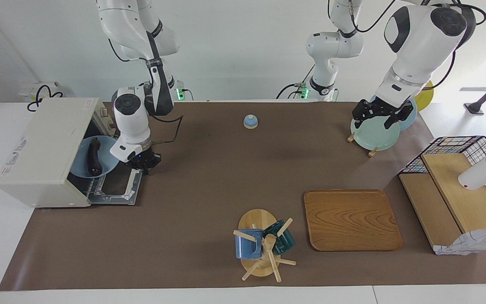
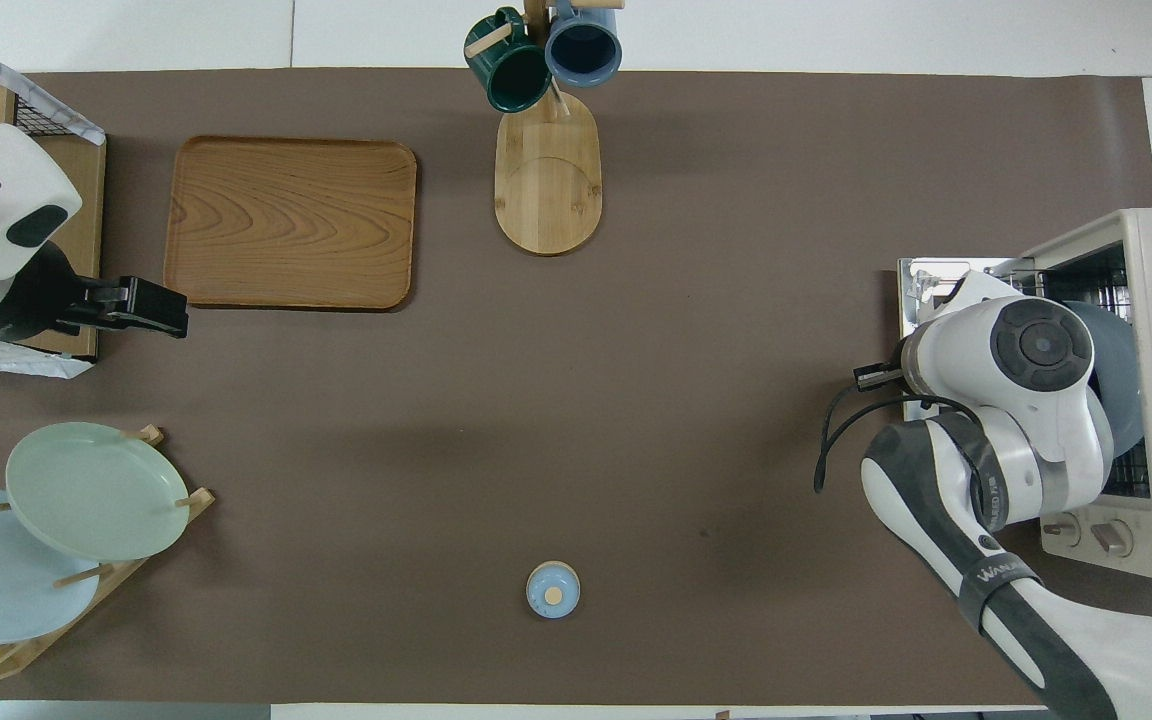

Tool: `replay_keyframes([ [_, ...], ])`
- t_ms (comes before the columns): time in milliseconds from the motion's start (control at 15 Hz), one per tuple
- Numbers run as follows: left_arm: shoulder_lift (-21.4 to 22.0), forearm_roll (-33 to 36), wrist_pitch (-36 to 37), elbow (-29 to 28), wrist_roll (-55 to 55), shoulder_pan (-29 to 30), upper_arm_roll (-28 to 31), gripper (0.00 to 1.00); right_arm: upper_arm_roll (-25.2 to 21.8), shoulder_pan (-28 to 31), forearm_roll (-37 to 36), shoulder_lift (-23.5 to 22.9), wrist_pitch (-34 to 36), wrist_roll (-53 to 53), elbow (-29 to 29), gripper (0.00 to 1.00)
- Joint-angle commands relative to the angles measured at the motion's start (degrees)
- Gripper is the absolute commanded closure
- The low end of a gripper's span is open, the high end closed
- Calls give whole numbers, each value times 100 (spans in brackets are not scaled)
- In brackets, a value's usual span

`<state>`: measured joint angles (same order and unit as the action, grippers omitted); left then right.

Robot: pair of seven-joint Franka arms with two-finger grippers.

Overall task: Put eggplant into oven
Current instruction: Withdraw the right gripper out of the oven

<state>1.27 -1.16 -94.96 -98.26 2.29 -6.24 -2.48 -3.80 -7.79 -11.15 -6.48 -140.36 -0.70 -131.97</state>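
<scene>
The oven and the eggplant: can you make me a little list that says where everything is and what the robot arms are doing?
oven: boxy cream-white toaster oven, door folded down open
eggplant: slim dark purple eggplant lying on a round pale blue plate in the oven's mouth
right tool: right tool shut, holding nothing, over the open door's edge
left tool: left tool open, waiting over the pale green plate in the wooden rack
</scene>
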Motion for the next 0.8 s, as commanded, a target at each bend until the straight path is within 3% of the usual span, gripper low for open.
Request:
replay_keyframes([
  [0, 40, -60, 91, 44, -10, 44, -7, 0, 19, 102, 70, -37, -106, 157, -57, 100],
  [267, 49, -60, 91, 44, -10, 44, -7, 0, 11, 163, -578, -55, 148, 342, 118, 100],
  [736, 40, -60, 91, 44, -18, 44, -7, 0, 19, 163, -774, -64, 1912, 956, 1242, 100],
])
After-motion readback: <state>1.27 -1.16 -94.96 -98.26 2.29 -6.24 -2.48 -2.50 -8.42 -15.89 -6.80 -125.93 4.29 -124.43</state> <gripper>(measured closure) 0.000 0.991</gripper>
